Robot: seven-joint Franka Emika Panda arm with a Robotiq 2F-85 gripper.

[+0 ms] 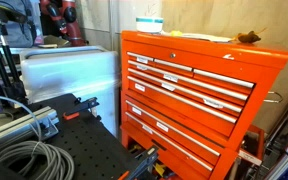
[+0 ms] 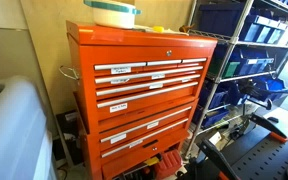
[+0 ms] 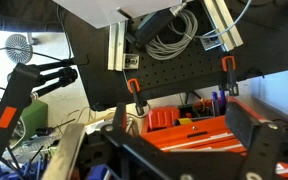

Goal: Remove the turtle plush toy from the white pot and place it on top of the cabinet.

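White pot [image 2: 114, 13] atop orange cabinet [image 2: 134, 90], well apart from spread fingers [image 3: 256, 135]

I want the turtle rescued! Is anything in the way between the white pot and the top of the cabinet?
Nothing visible. The white pot already stands on the cabinet top, so only its own wall is between. A lumpy brown thing lies at the far end, apart from the pot. The turtle itself is hidden.

Nothing legible anywhere: small white labels [image 2: 121, 69] on drawer fronts of the cabinet [image 2: 149, 112], too small and blurred to read.
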